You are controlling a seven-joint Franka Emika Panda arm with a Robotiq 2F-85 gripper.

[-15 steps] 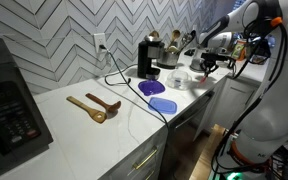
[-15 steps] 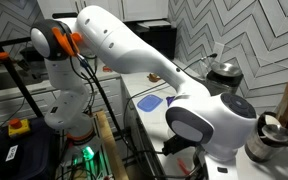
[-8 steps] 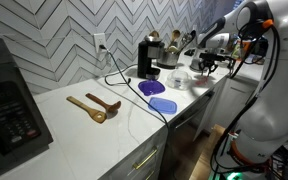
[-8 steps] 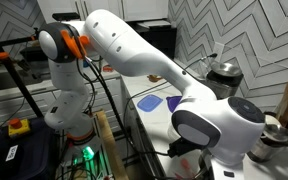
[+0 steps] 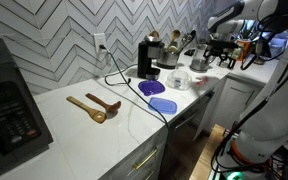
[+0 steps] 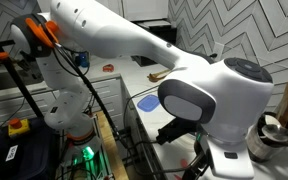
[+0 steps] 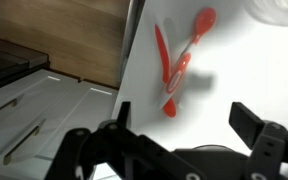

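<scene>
**Two red utensils (image 7: 176, 62) sitting right above a wide-open tool (image 7: 181, 126): how I'd go about the grab**

Standing here watching the arm work at the far end of the white counter (image 7: 244, 75). In the wrist view the tool's two fingers are spread apart along the bottom of the frame with nothing between them, so it's released and empty. It looks to have just let go of the red pieces and to be rising away from them.

The red utensils lie flat on the counter in the upper middle of that frame. One has a round head pointing to the upper right, the other is a straight handle, and they meet at their lower ends. I can't tell if they're joined like tongs or just crossed. That meeting point sits just above the gap between the fingers, roughly centred and not touching either one.

My take on doing it well:
- Come straight down over the spot where the two pieces meet, so one squeeze gets both.
- Keep the fingers on either side of the handles, across them rather than along them.
- Mind the counter edge. It runs just to the left of the utensils, with drawer fronts (image 7: 34, 115) below, so a sideways nudge could tip them over.

In an exterior view the wooden spoons (image 5: 94, 106) and blue lids (image 5: 158, 97) sit well away toward the middle of the frame.
</scene>
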